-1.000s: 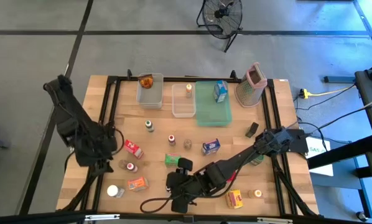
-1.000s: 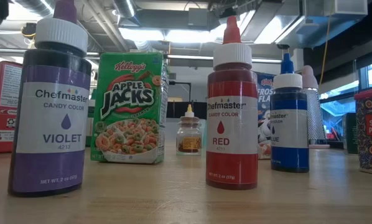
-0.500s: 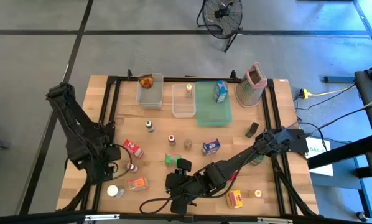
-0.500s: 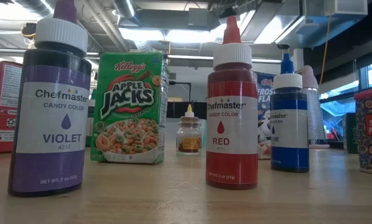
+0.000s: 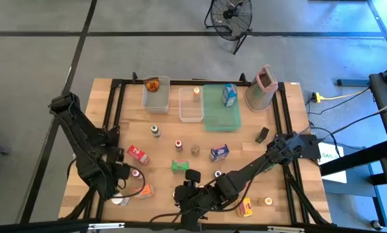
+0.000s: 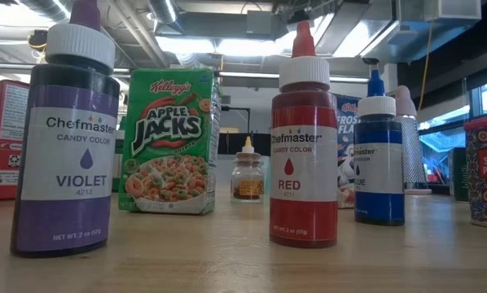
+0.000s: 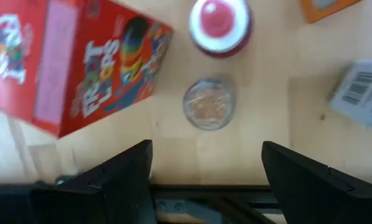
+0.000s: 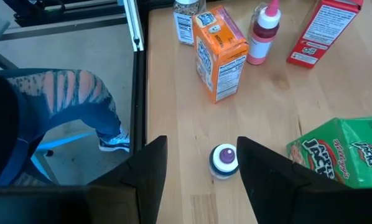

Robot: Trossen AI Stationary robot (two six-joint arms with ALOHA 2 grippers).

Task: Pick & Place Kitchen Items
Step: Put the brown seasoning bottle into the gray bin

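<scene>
My left gripper (image 7: 204, 152) (image 5: 120, 173) is open above the table's near-left part. Below it stand a red Froot Loops box (image 7: 74, 62), a red-capped bottle (image 7: 218, 25) and a small clear-topped jar (image 7: 209, 104). My right gripper (image 8: 200, 142) (image 5: 182, 194) is open near the table's near edge. The white-and-purple cap of the violet bottle (image 8: 224, 160) (image 6: 64, 138) shows between its fingers, and the bottle stands upright on the table, untouched. Beside it are the green Apple Jacks box (image 8: 341, 155) (image 6: 168, 140) and an orange box (image 8: 220, 53).
At the far side are two clear bins (image 5: 155, 94) (image 5: 190, 105), a green tray (image 5: 221, 109) with a blue box, and the grater (image 5: 261, 87). Bottles, jars and boxes are scattered over the middle. A person's legs (image 8: 68, 118) show beyond the near table edge.
My left gripper has come down and turned, and it now hangs over the red-capped bottle and the jar. My right gripper has shifted slightly toward the near edge. No item has moved.
</scene>
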